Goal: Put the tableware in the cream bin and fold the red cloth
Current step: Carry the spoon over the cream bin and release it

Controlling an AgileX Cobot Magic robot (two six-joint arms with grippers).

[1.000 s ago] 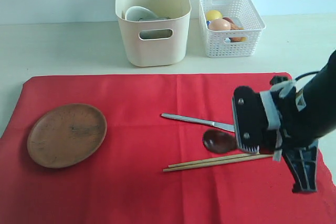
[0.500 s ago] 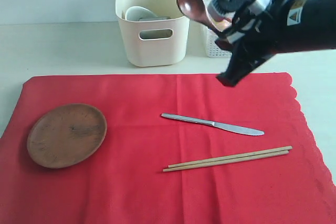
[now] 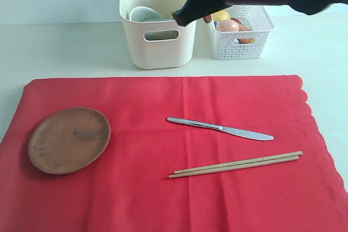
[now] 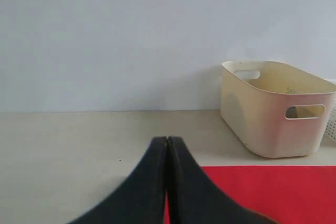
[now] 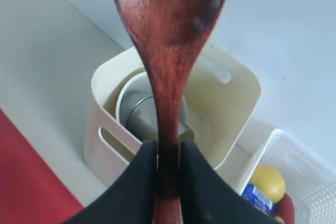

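pale tabletop with the red cloth spread flat over the near part, scalloped edge on the right side of the exterior view, not folded yet. cream bin stands behind the cloth, apart from its far edge, with the white lattice basket just beside it holding a lemon, an egg and other food.

round wooden plate lies on the left of the cloth. inside the bin there's a white bowl with a steel cup against it. silver table knife lies mid-cloth, and the pale chopsticks as a pair just in front of it, not touching it.

brown wooden spoon is up in the air, pinched by its handle in the right claw, bowl end pointing away from the wrist. the wrist view looks past it into the bin's open top. in the exterior view the right arm hangs above the bin's right rim and the basket. left claw is clenched with nothing in it, off at the left over the tabletop by the cloth's edge.

step in hand, i'd say: spoon on its way to the bin, sorting partly done. next move looks like getting the spoon squarely over the bin's mouth, not the basket, lowering it, then letting go so it drops beside the bowl and cup. plate, knife and chopsticks to go after that, folding last.
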